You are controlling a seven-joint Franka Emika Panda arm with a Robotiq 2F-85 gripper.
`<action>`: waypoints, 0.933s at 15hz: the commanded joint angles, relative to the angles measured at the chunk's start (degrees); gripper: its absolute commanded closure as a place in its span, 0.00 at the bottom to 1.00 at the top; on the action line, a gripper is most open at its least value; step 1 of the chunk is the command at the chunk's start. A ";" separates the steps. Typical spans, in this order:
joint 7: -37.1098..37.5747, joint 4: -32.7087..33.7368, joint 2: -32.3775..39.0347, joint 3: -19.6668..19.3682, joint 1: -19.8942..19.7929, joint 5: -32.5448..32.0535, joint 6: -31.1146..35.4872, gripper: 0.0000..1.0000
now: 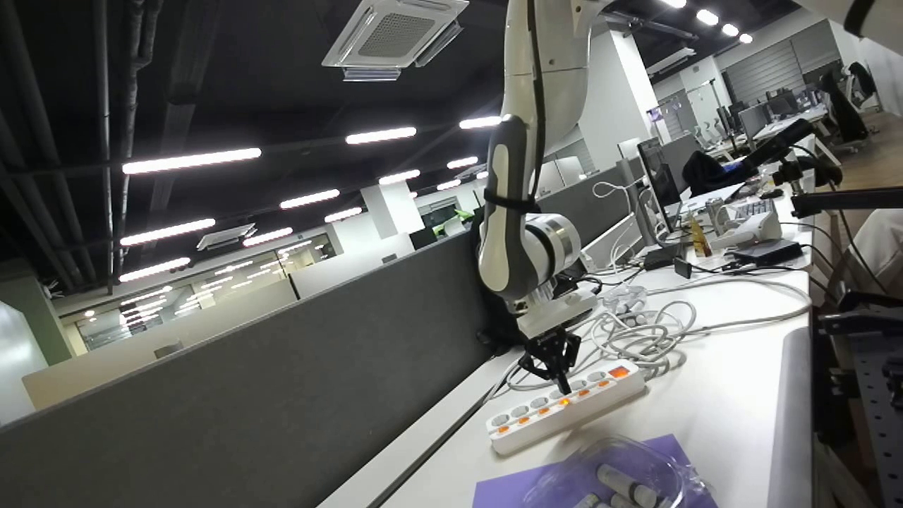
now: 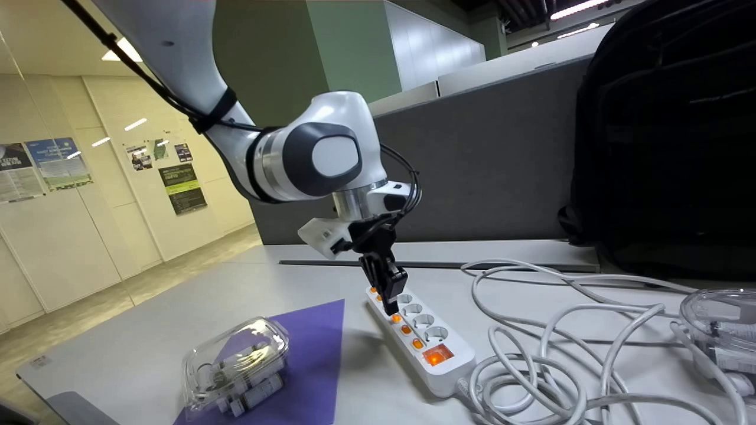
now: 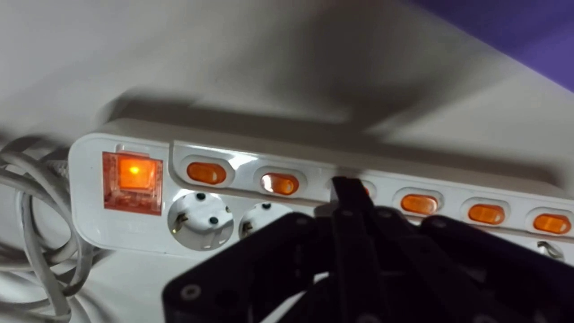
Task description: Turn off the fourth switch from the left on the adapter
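Observation:
The adapter is a long white power strip on the white table, seen in both exterior views [image 1: 564, 417] [image 2: 414, 325] and in the wrist view [image 3: 309, 154]. It has a row of small orange switches beside its sockets and a larger lit main switch [image 3: 134, 172] at the cord end. My gripper [image 1: 565, 389] is shut and empty, pointing down at the strip. In the wrist view its fingertips [image 3: 352, 186] cover most of the fourth switch [image 3: 367, 190], third from the main switch. That switch glows in an exterior view [image 1: 564, 402]. I cannot tell whether the tips touch it.
A purple sheet [image 2: 322, 336] with a clear plastic box [image 2: 239, 366] of white tubes lies near the strip. Tangled white cables [image 2: 549, 372] lie by its cord end. Behind are a grey partition [image 1: 367, 374] and a black backpack [image 2: 667, 165]. Another clear container [image 2: 723, 324] stands past the cables.

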 commanded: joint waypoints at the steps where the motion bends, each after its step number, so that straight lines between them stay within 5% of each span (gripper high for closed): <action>1: -0.66 2.19 1.52 0.46 -0.28 2.53 -1.57 1.00; 14: -0.84 4.52 3.87 0.51 -1.47 7.27 -2.95 1.00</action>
